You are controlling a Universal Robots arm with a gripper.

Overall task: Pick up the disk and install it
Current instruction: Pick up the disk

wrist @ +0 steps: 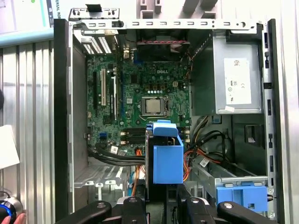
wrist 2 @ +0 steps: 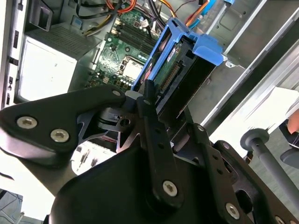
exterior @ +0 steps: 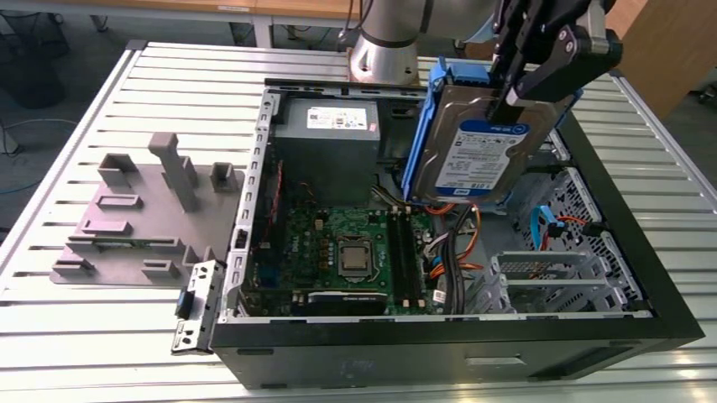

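Note:
The disk (exterior: 471,155), a silver-grey hard drive with a white-and-blue label in a blue rail frame (exterior: 422,126), hangs on edge above the open computer case (exterior: 448,340). My gripper (exterior: 513,94) is shut on its upper end, black fingers (wrist 2: 148,100) pressed on both flat faces. In the second wrist view the disk (wrist 2: 175,70) tilts over the motherboard (wrist 2: 122,60). The first wrist view has the disk's blue frame (wrist: 167,156) end-on, just beyond my gripper (wrist: 159,201), above the cables between motherboard and drive bay.
A grey power-supply box (exterior: 331,126) fills the case's far corner. The metal drive bay (exterior: 560,277) and orange and blue cables (exterior: 549,227) lie at the exterior view's right. A grey moulded holder (exterior: 146,210) stands on the slatted table outside the case.

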